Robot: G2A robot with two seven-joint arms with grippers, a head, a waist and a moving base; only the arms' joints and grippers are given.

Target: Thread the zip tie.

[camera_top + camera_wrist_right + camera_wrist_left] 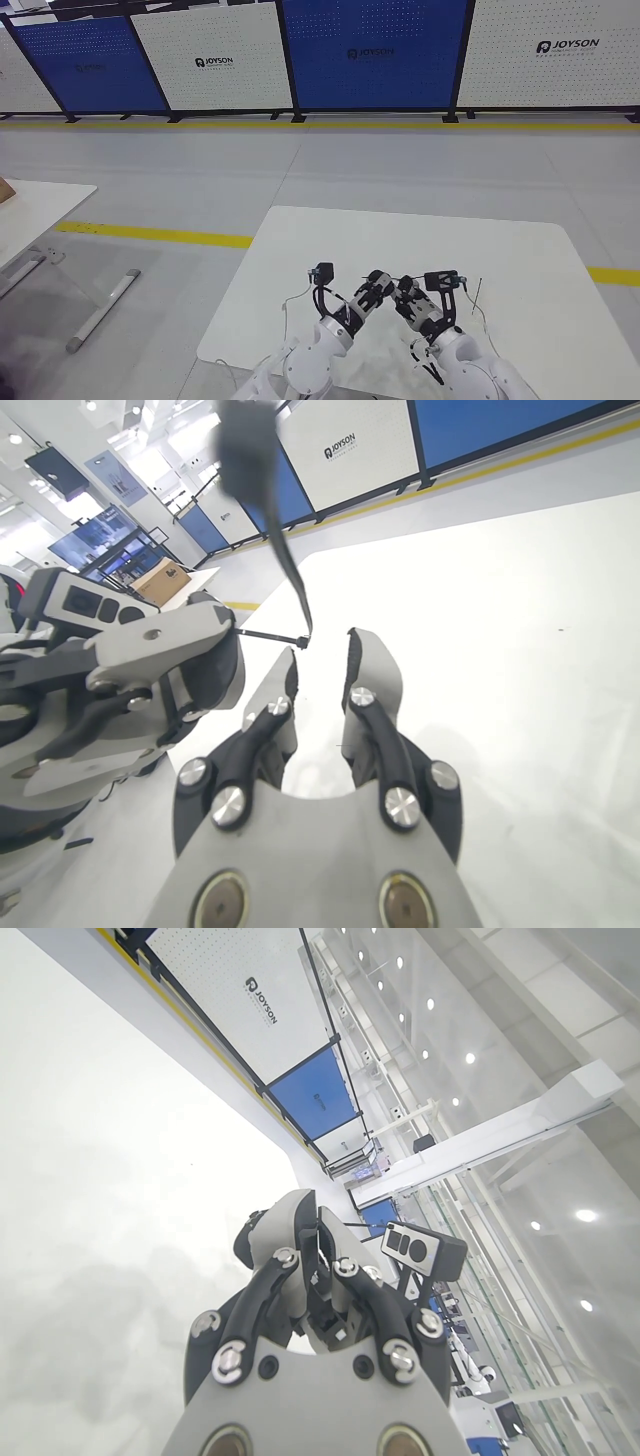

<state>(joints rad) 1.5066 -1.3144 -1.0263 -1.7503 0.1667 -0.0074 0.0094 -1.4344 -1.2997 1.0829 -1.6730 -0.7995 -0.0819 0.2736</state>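
White table [520,250], one: work surface under both arms.

Left gripper [316,1208], one: fingers pressed together on the black zip tie [267,636], held clear of the table. The grip seems meant to keep a straight stretch jutting sideways toward the other arm.

Black zip tie, one: the straight stretch runs from the left gripper to its small head [301,642]. From there the strap curves up toward the right wrist camera. Whether the tail already passes through the head cannot be told.

Right gripper [322,641], one: fingers apart, one tip just beside the head, likely placed to take or steady it.

Yellow floor lines [150,234], two: one passing beneath the table, one along the panel feet.

Side table [40,205], one, bearing one cardboard box [160,582].

Perforated panels [375,50]: two blue, three white.
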